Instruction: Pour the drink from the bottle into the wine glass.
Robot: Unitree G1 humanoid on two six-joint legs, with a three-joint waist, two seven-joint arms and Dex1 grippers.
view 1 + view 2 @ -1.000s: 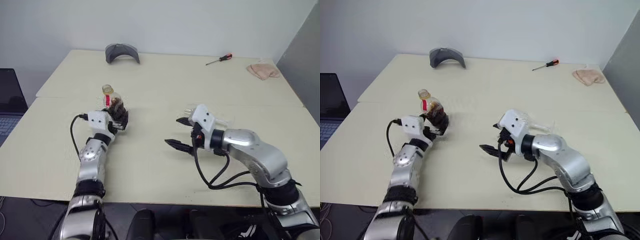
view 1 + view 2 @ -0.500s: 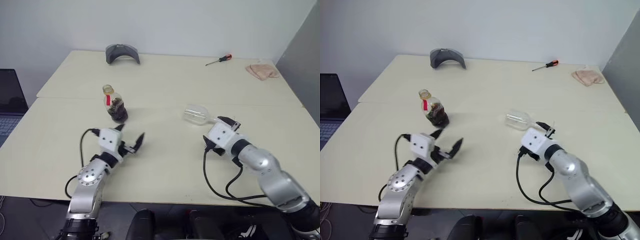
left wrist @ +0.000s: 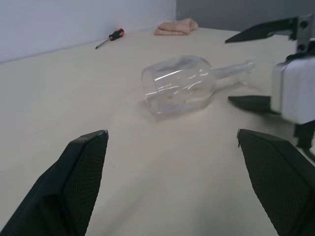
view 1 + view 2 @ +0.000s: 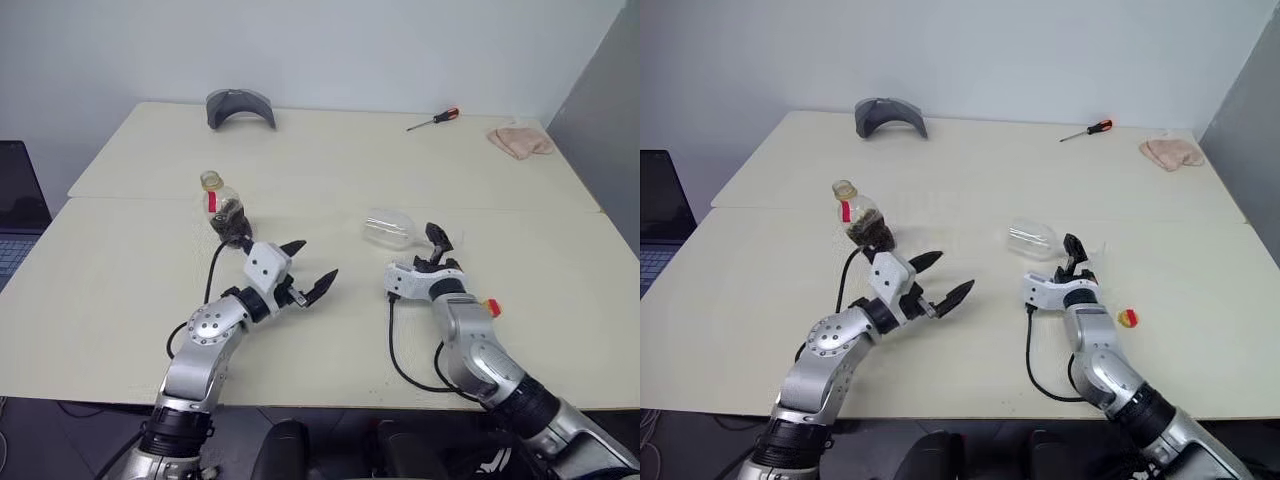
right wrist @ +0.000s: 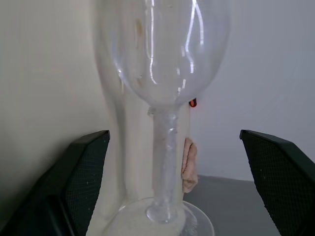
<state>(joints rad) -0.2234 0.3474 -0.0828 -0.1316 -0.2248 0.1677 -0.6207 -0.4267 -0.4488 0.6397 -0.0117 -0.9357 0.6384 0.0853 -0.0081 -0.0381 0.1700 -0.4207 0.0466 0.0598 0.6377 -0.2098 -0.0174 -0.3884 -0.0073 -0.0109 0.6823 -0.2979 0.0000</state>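
On the far left of the table (image 4: 120, 290) the bottle (image 4: 226, 212) stands upright, yellow cap off, red band at the neck, the drink (image 4: 233, 224) dark brown and filling only its lower body. It is set down and free of me, which I judge sensible: nothing can be poured while the glass lies flat.

My left gripper (image 4: 308, 272) hovers just in front of the bottle, fingers spread wide and holding nothing, pointing across toward the middle — out of the way, I think, while the other arm works.

Further right the wine glass (image 4: 393, 228) lies on its side, clear and empty, bowl toward the centre, stem and flat foot toward my right gripper (image 4: 438, 244). There my fingers (image 5: 78, 191) are spread wide apart on either side of the stem — lined up along it, not pinching, presumably to stand the glass upright first.
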